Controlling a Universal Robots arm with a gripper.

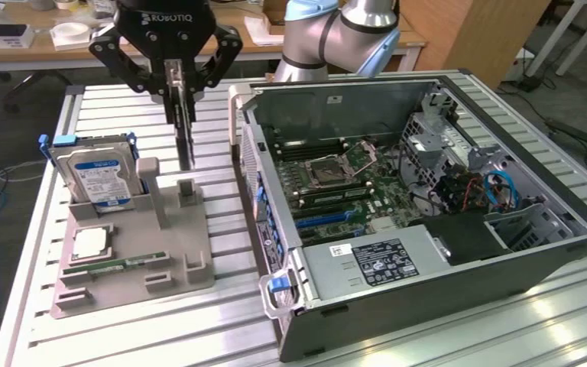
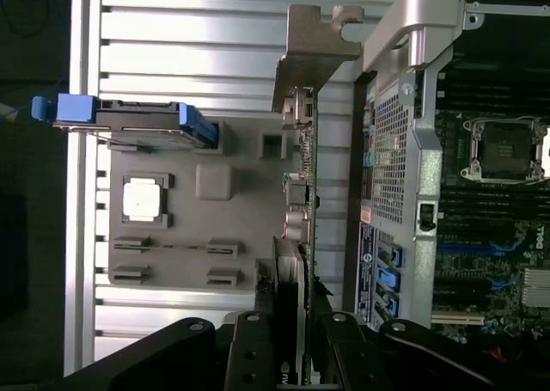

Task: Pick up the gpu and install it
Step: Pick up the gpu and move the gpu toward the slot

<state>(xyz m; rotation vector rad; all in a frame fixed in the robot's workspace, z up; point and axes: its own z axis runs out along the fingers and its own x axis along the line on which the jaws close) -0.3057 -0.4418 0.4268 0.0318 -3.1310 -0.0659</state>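
In the exterior view, the black fingers [image 1: 131, 73] pinch the gpu [image 1: 184, 134], a thin dark circuit card hanging upright and edge-on over the grey moulded holder [image 1: 161, 252] on the slatted aluminium desk [image 1: 120, 336]. The holder carries a silver hard drive with a blue label [image 1: 95, 180], a square silver processor chip [image 1: 89, 243] and a narrow green memory stick [image 1: 120, 264]. The open black computer case [image 1: 426, 191] lies just beside it, on the exterior view's right.

In the wrist view, the fingers [image 2: 249, 357] clamp the card [image 2: 302, 168] between holder [image 2: 172, 228] and case [image 2: 412, 150].
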